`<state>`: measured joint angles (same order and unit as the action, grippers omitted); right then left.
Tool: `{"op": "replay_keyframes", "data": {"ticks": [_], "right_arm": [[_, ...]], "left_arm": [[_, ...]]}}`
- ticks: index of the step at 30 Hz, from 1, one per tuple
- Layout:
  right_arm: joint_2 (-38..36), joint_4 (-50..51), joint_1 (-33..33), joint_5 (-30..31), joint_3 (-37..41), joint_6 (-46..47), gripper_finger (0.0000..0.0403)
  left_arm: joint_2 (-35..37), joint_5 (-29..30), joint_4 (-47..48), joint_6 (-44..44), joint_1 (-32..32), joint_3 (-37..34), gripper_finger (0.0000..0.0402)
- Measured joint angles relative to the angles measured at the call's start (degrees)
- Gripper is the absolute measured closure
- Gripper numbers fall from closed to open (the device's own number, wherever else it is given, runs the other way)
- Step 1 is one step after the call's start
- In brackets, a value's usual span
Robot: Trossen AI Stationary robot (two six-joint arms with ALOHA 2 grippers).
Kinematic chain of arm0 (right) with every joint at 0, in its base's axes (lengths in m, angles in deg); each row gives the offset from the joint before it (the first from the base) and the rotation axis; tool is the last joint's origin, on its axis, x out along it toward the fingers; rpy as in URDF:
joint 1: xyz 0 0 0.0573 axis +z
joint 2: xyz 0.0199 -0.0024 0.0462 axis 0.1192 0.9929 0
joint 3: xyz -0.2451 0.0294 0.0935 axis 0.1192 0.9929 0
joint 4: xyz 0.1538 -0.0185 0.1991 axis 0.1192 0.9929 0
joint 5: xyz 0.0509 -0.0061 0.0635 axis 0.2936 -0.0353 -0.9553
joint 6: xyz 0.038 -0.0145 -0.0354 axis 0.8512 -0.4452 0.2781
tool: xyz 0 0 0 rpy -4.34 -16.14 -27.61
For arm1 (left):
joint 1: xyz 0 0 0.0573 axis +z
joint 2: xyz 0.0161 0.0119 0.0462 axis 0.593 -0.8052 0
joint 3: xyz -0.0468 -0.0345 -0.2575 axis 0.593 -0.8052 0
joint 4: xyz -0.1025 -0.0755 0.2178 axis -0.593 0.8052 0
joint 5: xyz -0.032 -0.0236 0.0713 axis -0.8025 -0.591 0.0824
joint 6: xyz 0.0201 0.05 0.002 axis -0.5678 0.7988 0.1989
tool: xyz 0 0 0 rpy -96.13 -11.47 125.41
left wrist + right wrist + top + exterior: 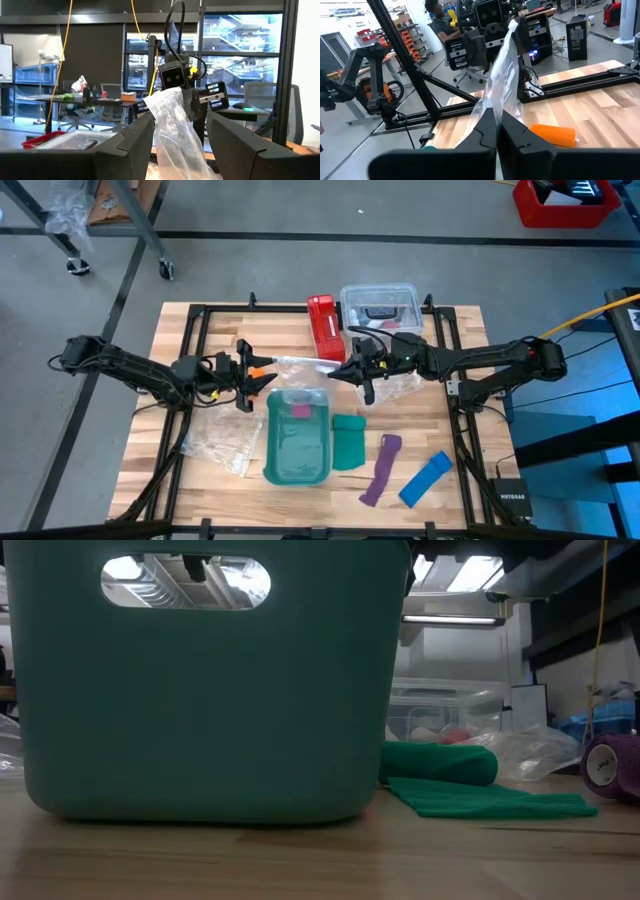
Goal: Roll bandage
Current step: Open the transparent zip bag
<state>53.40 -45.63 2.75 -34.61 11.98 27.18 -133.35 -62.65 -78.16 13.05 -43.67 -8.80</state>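
Right two-finger gripper (496,131) clamped shut on a crinkled clear plastic bag (502,75), stretched across toward the left two-finger gripper (252,377), fingers partly open with nothing between them. Small bright orange soft fabric bandage (553,135) lying on the wooden slatted table (590,112) below the bag, long axis across the line between the grippers. Looks closer to the left gripper, so probably the nearer arm for pickup.

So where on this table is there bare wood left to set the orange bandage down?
Bare wood shows at the table's front left corner, beside the green bin, and at the back left by the frame. The middle is crowded: plastic bag, red box, purple strip, blue strip.
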Motion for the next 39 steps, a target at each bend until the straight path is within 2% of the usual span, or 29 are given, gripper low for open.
{"op": "replay_keyframes", "data": {"ticks": [15,21,31,39], "right_arm": [[0.0,0.0,0.0,-0.4,0.0,0.1,0.0402],[0.0,0.0,0.0,-0.4,0.0,0.0,0.0402],[0.0,0.1,0.0,-1.5,0.0,0.0,0.0402],[0.0,0.5,-0.1,-2.9,-0.1,0.0,0.0402]], "left_arm": [[-1.9,-0.8,-2.4,-2.3,4.1,0.0,0.0226],[-4.2,-1.5,-2.3,-1.7,4.1,2.7,0.0227],[-6.5,-1.8,-0.2,-0.8,3.6,4.7,0.0277],[-3.9,-1.8,1.1,-0.5,2.3,4.7,0.0284]]}}
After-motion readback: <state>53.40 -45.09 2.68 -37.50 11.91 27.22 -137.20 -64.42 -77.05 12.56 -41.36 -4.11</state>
